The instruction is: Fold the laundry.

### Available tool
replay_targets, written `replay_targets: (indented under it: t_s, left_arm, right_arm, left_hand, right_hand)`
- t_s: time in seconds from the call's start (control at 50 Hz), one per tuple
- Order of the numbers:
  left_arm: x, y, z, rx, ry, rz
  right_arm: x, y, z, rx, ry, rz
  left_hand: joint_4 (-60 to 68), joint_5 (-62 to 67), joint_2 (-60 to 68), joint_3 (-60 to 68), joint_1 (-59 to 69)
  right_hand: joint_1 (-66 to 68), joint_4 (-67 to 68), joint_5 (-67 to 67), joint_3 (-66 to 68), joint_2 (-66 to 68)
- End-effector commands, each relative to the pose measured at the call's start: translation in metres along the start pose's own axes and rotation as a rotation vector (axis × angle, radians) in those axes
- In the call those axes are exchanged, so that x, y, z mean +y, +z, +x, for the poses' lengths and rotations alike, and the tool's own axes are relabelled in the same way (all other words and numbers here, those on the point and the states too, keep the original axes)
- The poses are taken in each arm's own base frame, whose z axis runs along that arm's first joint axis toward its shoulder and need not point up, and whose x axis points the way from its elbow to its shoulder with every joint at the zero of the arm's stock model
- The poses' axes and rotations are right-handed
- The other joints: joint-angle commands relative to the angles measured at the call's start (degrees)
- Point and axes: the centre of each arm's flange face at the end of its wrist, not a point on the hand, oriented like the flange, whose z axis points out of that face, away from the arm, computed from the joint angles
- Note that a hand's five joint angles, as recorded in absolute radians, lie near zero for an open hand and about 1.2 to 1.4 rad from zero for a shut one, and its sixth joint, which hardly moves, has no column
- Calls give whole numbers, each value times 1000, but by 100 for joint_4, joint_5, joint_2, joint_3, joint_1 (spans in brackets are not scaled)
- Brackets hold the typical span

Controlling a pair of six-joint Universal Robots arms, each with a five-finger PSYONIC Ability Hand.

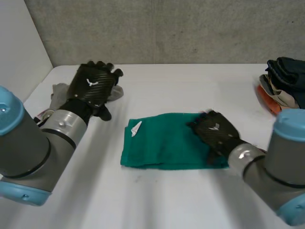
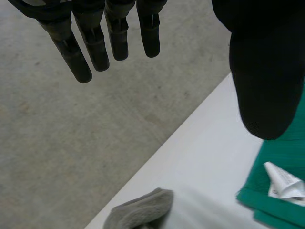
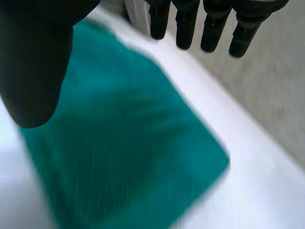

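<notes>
The left hand (image 1: 93, 86), fingers straight and holding nothing, is above a grey cloth (image 1: 58, 93), the folded green towel (image 1: 159, 143) lies mid-table to its right, and the right hand (image 1: 217, 133), fingers straight and slack, is over the towel's right end, with a clothes pile (image 1: 285, 83) beyond.

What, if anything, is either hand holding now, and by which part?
Nothing is held. The left hand hangs open near the crumpled grey cloth; the right hand is open over one end of the folded green cloth.
</notes>
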Motion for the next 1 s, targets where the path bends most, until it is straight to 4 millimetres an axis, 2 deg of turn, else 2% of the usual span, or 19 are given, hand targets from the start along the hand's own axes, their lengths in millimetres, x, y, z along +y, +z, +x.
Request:
replay_targets:
  t_s: [0.02,0.04,0.16,0.2,0.24,0.28,0.3,0.36,0.38,0.42,0.48,0.56,0.6,0.68,0.74,0.76,0.84,0.94,1.0]
  left_arm:
    - [6,-1,12,33,-3,-19]
    - [6,-1,12,33,-3,-19]
    - [6,-3,11,32,-3,-20]
    - [6,-3,10,29,-3,-23]
    - [6,-4,9,27,-2,-21]
    - [4,-4,7,20,0,-17]
    - [2,-5,7,17,0,-13]
    - [-1,-5,4,8,-1,-4]
    - [-2,-6,4,7,-1,-2]
    - [-4,-7,3,6,-2,0]
    - [-4,-8,3,6,-2,0]
    - [-5,-8,3,1,-12,5]
    - [-6,-7,3,0,-26,10]
    - [-12,-1,1,-6,-97,32]
    - [-16,8,0,-13,-161,50]
    - [-16,10,2,-12,-175,47]
    - [-19,21,27,30,-228,49]
    - [-13,24,72,100,-236,-8]
    - [5,28,93,117,-225,-100]
  right_arm:
    - [44,3,31,76,-97,-185]
    - [45,4,31,77,-101,-186]
    - [28,18,53,197,-130,-115]
    - [17,22,55,230,-143,-66]
    - [-11,23,45,238,-178,46]
    - [-30,22,32,220,-204,125]
    - [-46,21,17,188,-227,203]
    - [-63,19,-12,105,-264,323]
    - [-72,15,-32,32,-290,398]
    - [-77,12,-51,-51,-307,459]
    - [-63,12,-91,-234,-324,486]
    - [-42,17,-113,-346,-292,411]
    - [-42,20,-111,-345,-276,382]
    - [-51,21,-100,-334,-153,344]
    - [-55,29,-70,-257,-16,325]
    - [-61,33,-40,-182,101,315]
    - [-66,29,7,-45,372,261]
    - [-62,28,12,-49,473,126]
    - [-51,38,8,-75,458,29]
  left_hand:
    - [-41,42,-68,-127,-155]
    - [-41,42,-68,-127,-155]
    - [-58,25,-84,-143,-172]
    - [-58,25,-84,-143,-172]
    - [-58,25,-84,-143,-172]
    - [-58,25,-84,-143,-172]
    - [-58,25,-84,-143,-172]
    - [-58,25,-84,-143,-172]
    - [-58,25,-84,-143,-172]
    - [-58,25,-84,-143,-172]
    - [-58,25,-84,-143,-172]
    - [-92,-9,-118,-177,-205]
    - [-92,-9,-118,-177,-205]
    - [-92,-9,-118,-177,-205]
    - [-75,8,-101,-160,-189]
    - [-75,8,-101,-160,-189]
    - [-75,8,-101,-160,-189]
    - [-75,8,-101,-160,-189]
    - [-75,8,-101,-160,-189]
  right_hand:
    - [5122,5125,5082,5119,5115]
    - [6253,6256,6213,6250,6246]
    - [6276,6278,6235,6272,6268]
    - [6276,6278,6235,6272,6268]
    - [6276,6278,6235,6272,6268]
    - [6276,6278,6235,6272,6268]
    - [6276,6278,6235,6272,6268]
    - [6276,6278,6235,6272,6268]
    - [6276,6278,6235,6272,6268]
    - [6276,6278,6235,6272,6268]
    - [6276,6278,6235,6272,6268]
    - [6276,6278,6235,6272,6268]
    - [6276,6278,6235,6272,6268]
    - [-446,-443,-486,-449,-453]
    - [-724,-722,-765,-728,-732]
    - [-724,-722,-765,-728,-732]
    - [-724,-722,-765,-728,-732]
    - [-724,-722,-765,-728,-732]
    - [-724,-722,-765,-728,-732]
